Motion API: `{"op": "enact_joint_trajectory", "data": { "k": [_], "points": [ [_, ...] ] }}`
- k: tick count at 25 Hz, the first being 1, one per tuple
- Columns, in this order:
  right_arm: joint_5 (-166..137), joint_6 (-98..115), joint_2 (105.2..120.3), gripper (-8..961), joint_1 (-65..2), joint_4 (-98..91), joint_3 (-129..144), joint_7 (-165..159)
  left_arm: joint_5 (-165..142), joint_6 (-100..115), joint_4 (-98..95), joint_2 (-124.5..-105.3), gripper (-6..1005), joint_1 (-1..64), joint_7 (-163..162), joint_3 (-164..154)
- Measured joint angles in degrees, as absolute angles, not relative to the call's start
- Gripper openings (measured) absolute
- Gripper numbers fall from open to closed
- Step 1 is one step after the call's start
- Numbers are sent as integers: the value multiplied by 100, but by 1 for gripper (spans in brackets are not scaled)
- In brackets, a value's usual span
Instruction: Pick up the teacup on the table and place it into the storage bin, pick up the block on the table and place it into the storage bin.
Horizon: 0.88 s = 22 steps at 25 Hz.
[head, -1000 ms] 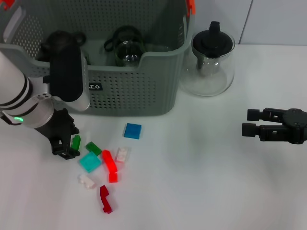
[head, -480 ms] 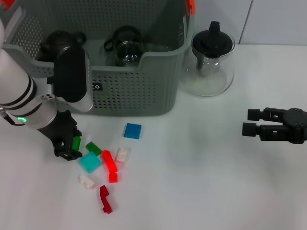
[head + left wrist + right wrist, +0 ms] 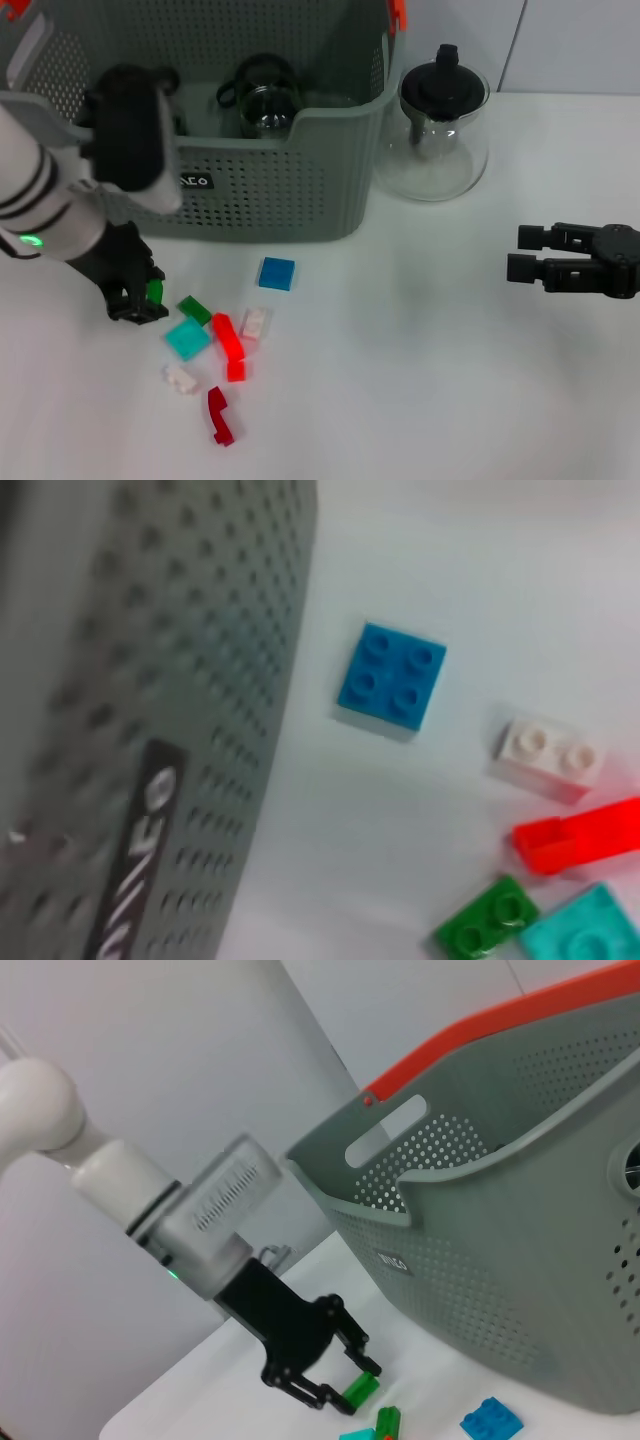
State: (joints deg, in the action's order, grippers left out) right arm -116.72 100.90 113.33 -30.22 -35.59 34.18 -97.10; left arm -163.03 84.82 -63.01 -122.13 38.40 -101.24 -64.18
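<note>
My left gripper [image 3: 146,300] is low over the table [image 3: 420,380], just in front of the storage bin [image 3: 280,190], and is shut on a small green block [image 3: 155,291]. The right wrist view shows that gripper [image 3: 345,1380] with the green block [image 3: 360,1388] between its fingertips. Several more blocks lie to its right: green [image 3: 194,309], teal [image 3: 187,339], red [image 3: 228,337], white [image 3: 255,322] and blue [image 3: 277,272]. A glass teacup [image 3: 262,105] stands inside the bin. My right gripper [image 3: 517,252] hovers open at the right, holding nothing.
A glass teapot [image 3: 440,130] with a black lid stands right of the bin. A dark red block [image 3: 219,415] and a small white one [image 3: 180,378] lie nearer the front. The left wrist view shows the bin wall [image 3: 150,680] and the blue block [image 3: 391,677].
My left arm has drawn up with the green block between its fingers. The right arm has stayed put.
</note>
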Motion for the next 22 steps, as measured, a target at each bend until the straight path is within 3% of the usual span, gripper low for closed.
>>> {"op": "enact_joint_trajectory", "data": {
  "k": [7, 10, 16, 22],
  "points": [
    [-11665, 10098, 11304, 943, -3052, -3564, 3419, -9718, -15221, 10546, -7749, -12422, 435, 3671, -10770, -4283],
    [-11661, 10085, 11322, 942, -3059, -3568, 3419, -9662, -14189, 11082, -7829, -12391, 450, 3653, -11435, -3673],
    [-11663, 10099, 11334, 943, -3062, -3569, 3424, -9594, -12286, 10979, -7549, -11911, 479, 4152, -12649, -3463],
    [-11663, 10111, 11337, 944, -3058, -3569, 3457, -9578, -12922, 9018, -7024, -11514, 508, 4904, -13324, -4003]
  ]
}}
